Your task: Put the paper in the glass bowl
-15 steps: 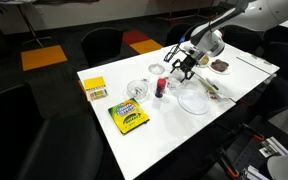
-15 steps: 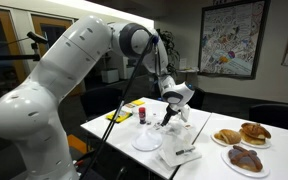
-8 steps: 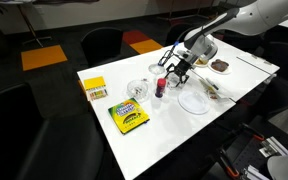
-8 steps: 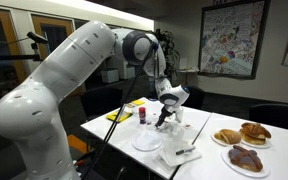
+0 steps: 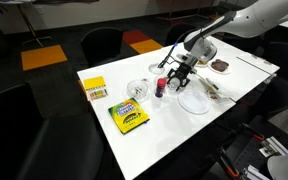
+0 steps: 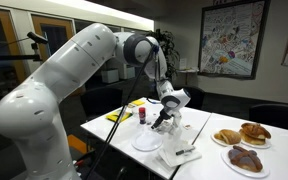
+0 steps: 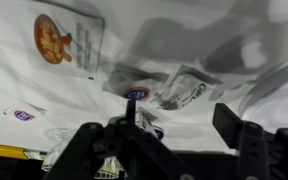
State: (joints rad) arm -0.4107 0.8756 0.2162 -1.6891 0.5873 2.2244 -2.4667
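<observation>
A crumpled white paper (image 7: pixel 181 90) with print on it lies on the white table, in the wrist view just beyond the gap between my fingers. My gripper (image 7: pixel 179 113) is open and empty, low over the table in both exterior views (image 5: pixel 176 75) (image 6: pixel 162 119). The glass bowl (image 5: pixel 137 90) stands on the table beyond a small red bottle (image 5: pixel 161 87), a short way from the gripper. A flat white plate (image 5: pixel 193 101) (image 6: pixel 147 140) lies beside the gripper.
A small clear ring lid (image 5: pixel 156 68), a yellow box (image 5: pixel 94 88) and a yellow-green crayon box (image 5: pixel 127 117) are on the table. Plates of pastries (image 6: pixel 242 133) (image 5: pixel 221 65) stand at one end. A napkin with a pen (image 6: pixel 180 152) lies near the edge.
The gripper has come down and moved a little toward the red bottle, staying open. Nothing on the table has moved.
</observation>
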